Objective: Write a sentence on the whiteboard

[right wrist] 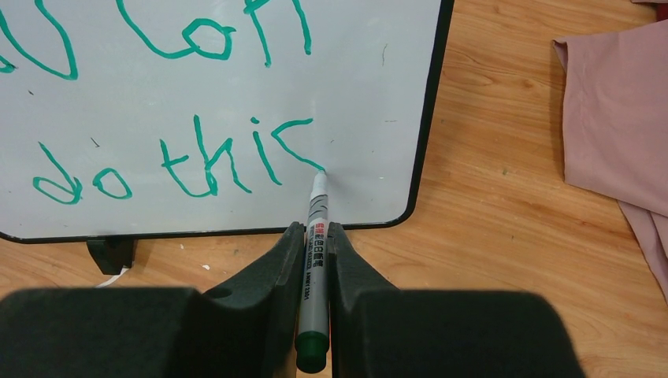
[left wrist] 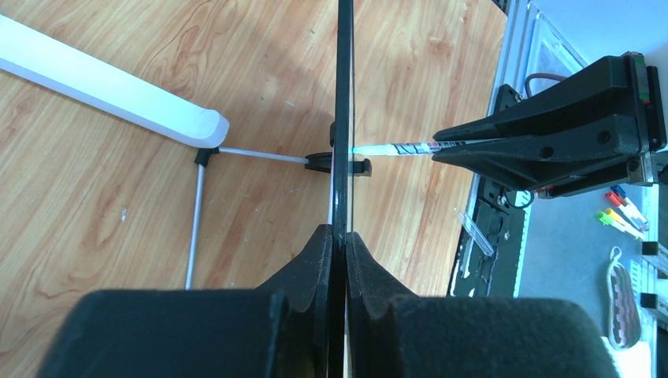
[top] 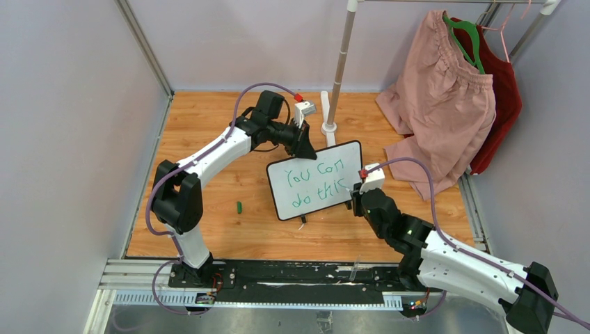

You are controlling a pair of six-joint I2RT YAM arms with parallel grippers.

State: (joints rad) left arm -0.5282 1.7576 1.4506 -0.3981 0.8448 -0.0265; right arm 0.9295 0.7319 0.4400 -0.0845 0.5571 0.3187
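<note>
The whiteboard (top: 351, 161) stands tilted on the wooden table, with the green sentence (top: 316, 182) "You can do this" on it in two lines, its last "s" still unfinished. My left gripper (top: 304, 142) is shut on the board's top edge; the left wrist view shows the board (left wrist: 343, 94) edge-on between the jaws of that gripper (left wrist: 339, 230). My right gripper (top: 356, 195) is shut on a grey marker (right wrist: 313, 268) at the board's lower right. The marker tip touches the board (right wrist: 378, 94) partway through the last letter of the sentence (right wrist: 205, 157). From the left wrist, the marker (left wrist: 394, 149) meets the board's face.
A small green cap (top: 239, 207) lies on the table left of the board. A clothes rack pole (top: 339, 62) stands behind it, its white foot (left wrist: 102, 79) near the board. Pink shorts (top: 445, 90) and a red garment (top: 504, 90) hang at the back right.
</note>
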